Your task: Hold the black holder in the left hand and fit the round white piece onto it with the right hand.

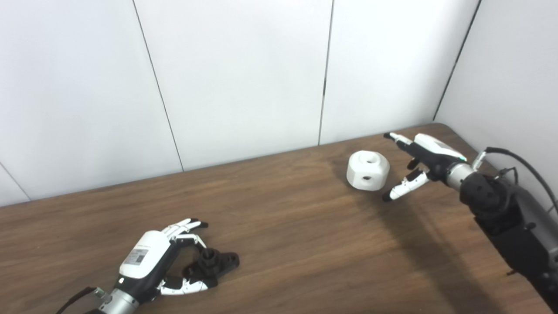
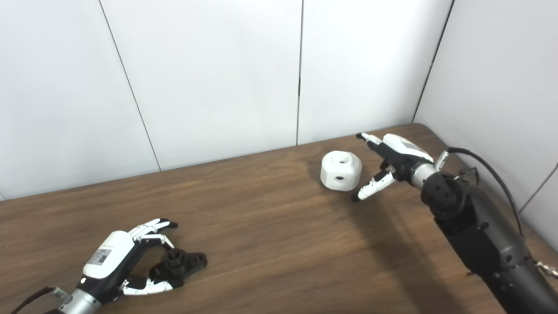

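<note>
Left eye view first: we see our left hand (image 1: 168,257) low on the wooden table (image 1: 283,244), fingers (image 1: 187,226) spread above and thumb below the black holder (image 1: 212,263). That holder lies flat on the wood, its round collar up. Whether the thumb truly touches it we cannot tell, since black blends into black; the hand does not look clamped on it. Toward the far right corner sits the round white piece (image 1: 368,170), a hole on top and another in its side. Our right hand (image 1: 416,163) hovers just beside it, fingers apart, holding nothing, not touching the piece.

Right eye view shows us the same layout shifted left. The left hand (image 2: 130,261) cups around the black holder (image 2: 179,264) with its fingers parted. The round white piece (image 2: 341,170) stands alone on the table (image 2: 270,244), with the right hand (image 2: 388,165) spread just to its right, a narrow gap between them. White wall panels (image 2: 209,78) stand behind.
</note>
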You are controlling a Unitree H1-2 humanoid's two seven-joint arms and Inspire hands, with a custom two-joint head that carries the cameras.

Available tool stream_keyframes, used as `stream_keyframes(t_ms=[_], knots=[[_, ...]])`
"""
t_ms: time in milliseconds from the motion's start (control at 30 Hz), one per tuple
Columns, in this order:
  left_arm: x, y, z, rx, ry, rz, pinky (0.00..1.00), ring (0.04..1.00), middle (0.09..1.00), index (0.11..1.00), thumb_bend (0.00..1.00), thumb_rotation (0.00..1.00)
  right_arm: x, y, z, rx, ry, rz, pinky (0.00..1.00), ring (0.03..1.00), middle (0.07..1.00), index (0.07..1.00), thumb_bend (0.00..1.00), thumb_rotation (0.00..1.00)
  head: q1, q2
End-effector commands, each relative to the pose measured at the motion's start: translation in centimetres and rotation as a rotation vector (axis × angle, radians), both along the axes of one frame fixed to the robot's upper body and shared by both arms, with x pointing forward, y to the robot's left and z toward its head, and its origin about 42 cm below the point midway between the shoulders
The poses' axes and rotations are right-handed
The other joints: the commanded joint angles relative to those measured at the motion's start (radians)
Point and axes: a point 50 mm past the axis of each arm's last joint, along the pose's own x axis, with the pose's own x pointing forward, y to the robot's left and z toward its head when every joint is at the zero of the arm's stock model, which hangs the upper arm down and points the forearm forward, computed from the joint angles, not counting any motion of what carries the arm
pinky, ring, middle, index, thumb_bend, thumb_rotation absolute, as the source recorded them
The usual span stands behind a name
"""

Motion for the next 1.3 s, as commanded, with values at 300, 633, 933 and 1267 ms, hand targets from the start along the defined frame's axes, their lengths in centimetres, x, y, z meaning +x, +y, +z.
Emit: stream_keyframes(t_ms=[300,633,933,1267], knots=[[-3.9,1.2,-5.2,0.181,0.173,-0.06,0.86,0.898,0.847,0.483,0.52,0.05,1.9,-1.0,0.3,0.028,-0.083,-0.063,0.69,0.93,1.0,0.972,0.97,0.28,0.001,0.0],[-4.0,1.1,-5.1,0.183,0.181,-0.066,0.86,0.895,0.848,0.483,0.52,0.05,3.4,-0.3,-2.2,0.08,-0.113,-0.068,0.75,0.938,0.992,0.932,0.92,0.31,0.007,0.007],[-4.1,0.9,-4.8,0.171,0.179,-0.063,0.84,0.879,0.836,0.483,0.52,0.05,4.7,1.3,-3.0,0.011,-0.065,-0.031,0.69,0.912,0.996,0.931,0.91,0.32,0.013,0.013],[-4.3,0.8,-4.7,0.178,0.182,-0.064,0.85,0.891,0.846,0.483,0.52,0.05,5.7,2.6,-3.0,-0.04,-0.027,0.029,0.7,0.89,0.993,0.91,0.92,0.31,0.022,0.024]])
